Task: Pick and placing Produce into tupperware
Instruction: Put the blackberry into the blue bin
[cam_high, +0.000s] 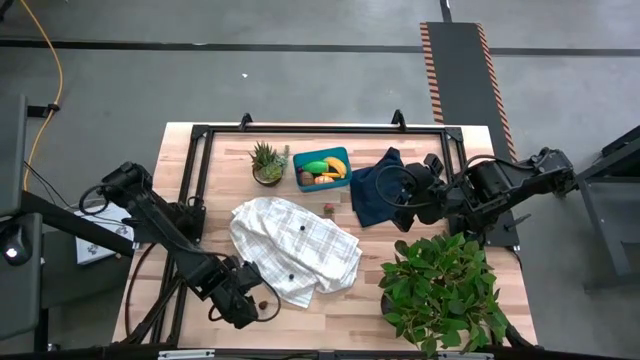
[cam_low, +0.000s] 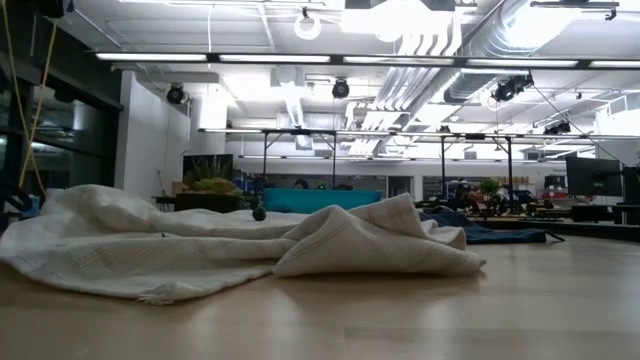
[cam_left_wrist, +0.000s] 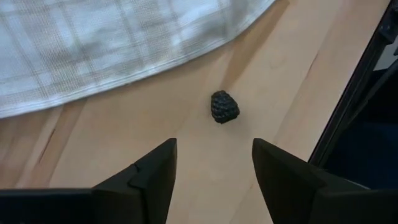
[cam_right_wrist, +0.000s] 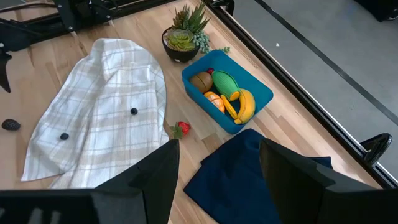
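Observation:
The teal tupperware (cam_high: 322, 168) (cam_right_wrist: 227, 93) stands near the table's far edge and holds a yellow banana, a green piece, an orange piece and a brown piece. A red berry (cam_high: 328, 209) (cam_right_wrist: 181, 129) lies on the wood just in front of it. Two dark berries (cam_right_wrist: 134, 111) (cam_right_wrist: 64, 136) rest on the white checked cloth (cam_high: 295, 245). Another dark berry (cam_left_wrist: 224, 106) (cam_high: 262, 303) lies on bare wood by the cloth's near edge. My left gripper (cam_left_wrist: 214, 168) (cam_high: 248, 300) hovers open just short of that berry. My right gripper (cam_right_wrist: 217, 168) (cam_high: 397, 190) waits open above the navy cloth (cam_high: 375, 195).
A small spiky potted plant (cam_high: 267, 163) stands left of the tupperware. A big leafy plant (cam_high: 445, 290) fills the near right corner. A black frame rail (cam_left_wrist: 354, 106) runs close beside the left gripper. The rumpled white cloth (cam_low: 250, 245) covers the table's middle.

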